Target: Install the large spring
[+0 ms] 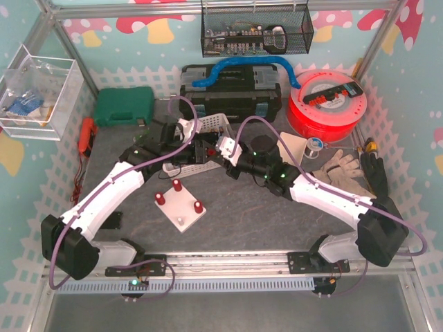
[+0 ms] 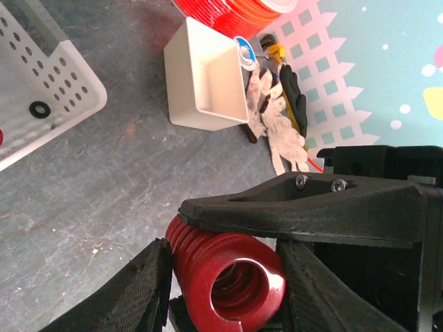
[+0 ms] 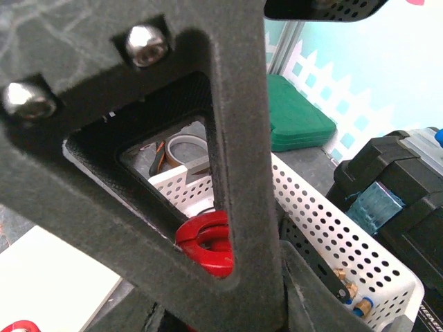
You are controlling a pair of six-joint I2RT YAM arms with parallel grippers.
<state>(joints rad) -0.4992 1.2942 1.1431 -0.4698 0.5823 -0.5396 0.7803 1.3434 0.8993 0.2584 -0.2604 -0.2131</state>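
The large red spring is held in the air, lying sideways between my left gripper's fingers, which are closing on its sides. My right gripper's finger lies across the top of the spring and touches it, with a second dark finger under it. In the right wrist view the spring shows through the left finger's frame, just above my right gripper. In the top view both grippers meet by the white basket. The white plate with three red pegs lies in front of them.
The perforated white basket holds small parts and stands just behind the grippers. A small white tray, work gloves and a red filament spool are on the right. A black toolbox and a green case stand at the back.
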